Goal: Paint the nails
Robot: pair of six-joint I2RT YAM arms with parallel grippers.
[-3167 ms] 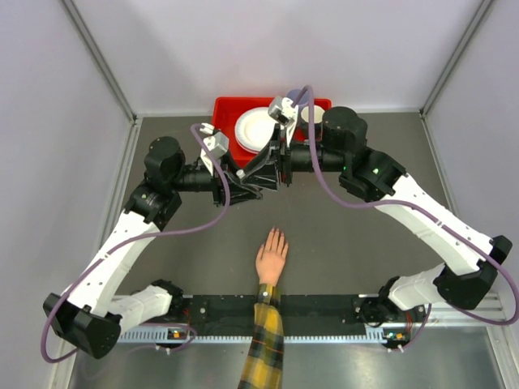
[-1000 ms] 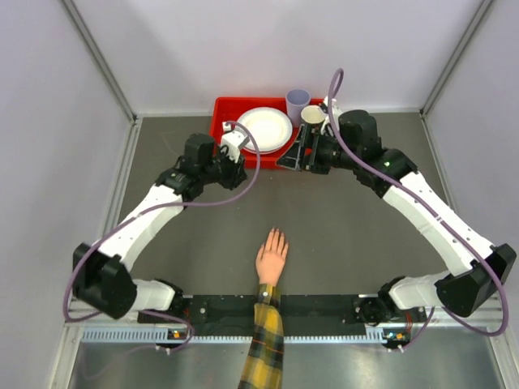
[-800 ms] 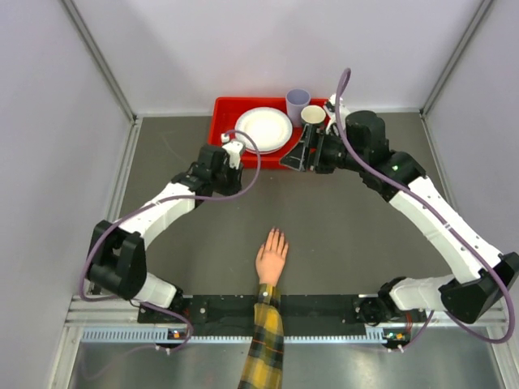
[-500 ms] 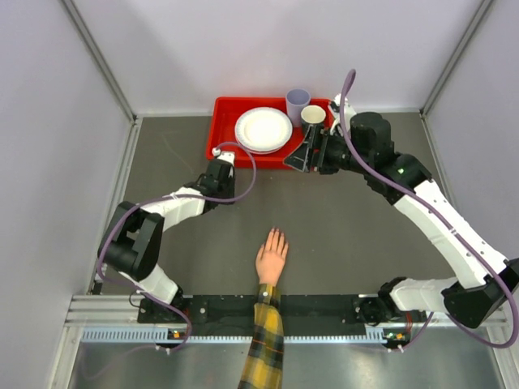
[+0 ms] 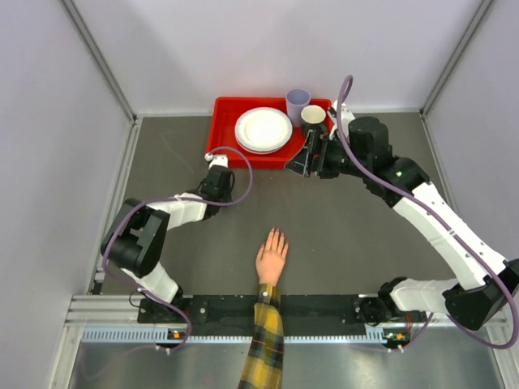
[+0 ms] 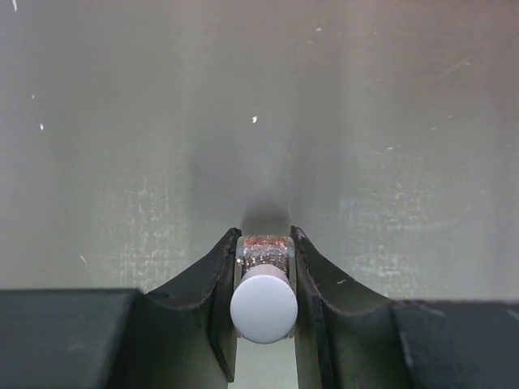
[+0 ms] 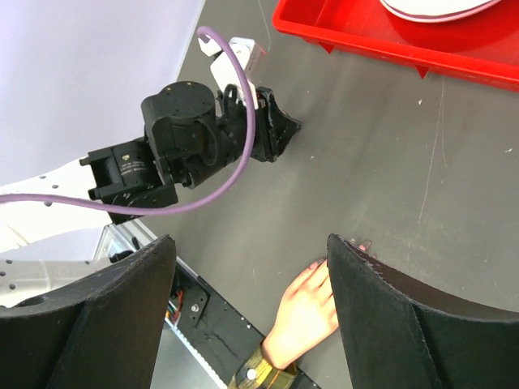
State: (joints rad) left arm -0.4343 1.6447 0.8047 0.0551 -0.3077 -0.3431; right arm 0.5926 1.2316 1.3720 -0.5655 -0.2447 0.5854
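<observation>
The peach hand (image 5: 272, 261) with a plaid sleeve (image 5: 263, 348) lies palm down at the near middle of the table, and its nails (image 5: 276, 235) point toward the tray. It also shows in the right wrist view (image 7: 304, 312), partly behind one finger. My left gripper (image 5: 218, 168) is low over the table, left of centre, and shut on a small clear glitter bottle with a pale cap (image 6: 263, 304). My right gripper (image 5: 312, 154) is open and empty above the tray's front edge. Its wide-apart fingers (image 7: 122, 324) frame the hand.
A red tray (image 5: 223, 130) at the back holds a white plate (image 5: 263, 128), a lilac cup (image 5: 298, 101) and a dark cup (image 5: 313, 116) with a pale inside. The left arm's purple cable (image 5: 243, 166) loops near the tray. Metal frame posts stand at both sides.
The two grippers were together in front of the tray and have since parted. The left arm has folded back and down toward the left with the bottle. The right gripper has shifted slightly right.
</observation>
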